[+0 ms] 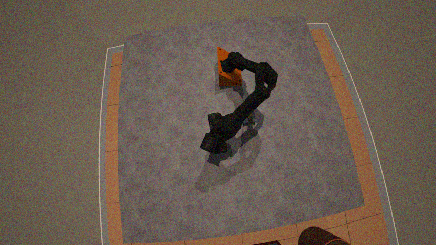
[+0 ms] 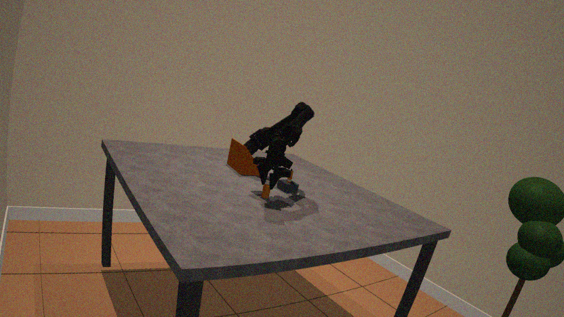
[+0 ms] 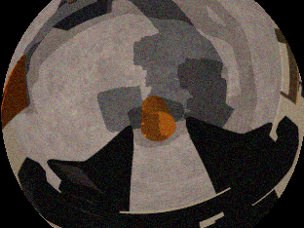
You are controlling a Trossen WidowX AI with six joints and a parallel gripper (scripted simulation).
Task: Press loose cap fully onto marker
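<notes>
The orange cap (image 2: 266, 192) (image 3: 158, 128) stands upright on the table. The arm hides it in the top view. My gripper (image 2: 268, 185) (image 3: 159, 125) points down at it and is open, with one fingertip on each side of the cap's upper part. A gap shows beside the cap at each fingertip in the wrist view. The orange marker (image 1: 250, 115) (image 2: 291, 175) stands upright in the dark holder block (image 1: 249, 123) (image 2: 288, 185), to the right of the gripper in the exterior view. The arm partly covers the marker and block in the top view.
The orange wedge-shaped arm mount (image 1: 230, 81) (image 2: 240, 159) (image 3: 15, 95) stands behind the cap and block on the grey table (image 1: 170, 182) (image 2: 220, 236). A brown cylinder (image 1: 319, 237) is beyond the table's near edge. A green plant (image 2: 536, 200) stands off to the right.
</notes>
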